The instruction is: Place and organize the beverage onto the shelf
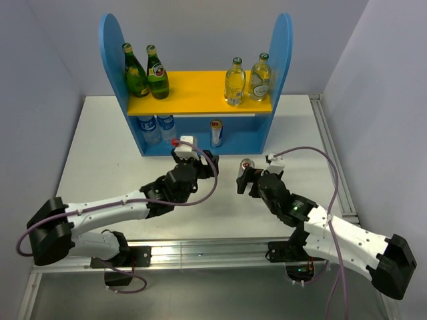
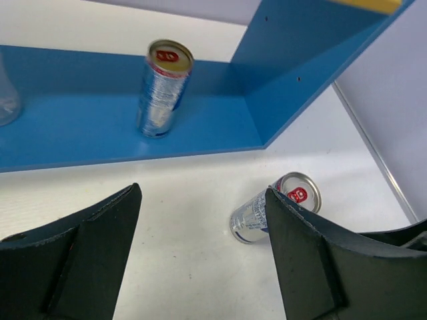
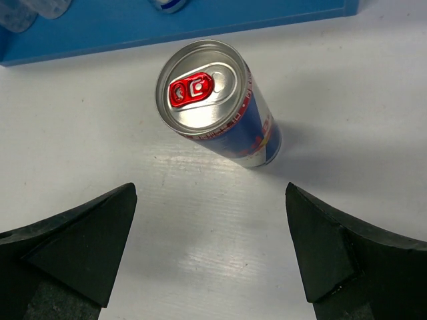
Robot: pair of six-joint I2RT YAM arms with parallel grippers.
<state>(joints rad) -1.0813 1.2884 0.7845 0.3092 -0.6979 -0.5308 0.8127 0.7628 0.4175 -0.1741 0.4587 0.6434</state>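
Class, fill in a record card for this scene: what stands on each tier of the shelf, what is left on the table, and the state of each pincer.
top tier: two dark green bottles at left, two clear bottles at right, on the yellow board of the shelf
lower tier: two water bottles at left, silver can upright near the middle
table: blue-silver can upright, in front of the shelf
left pincer: open, empty, facing the lower tier
right pincer: open, empty, aimed at the blue-silver can, not touching it

I'm watching the whole surface from high at its near edge; my right wrist camera is looking down close, the left one ahead at the shelf, both sharing the can before the shelf.
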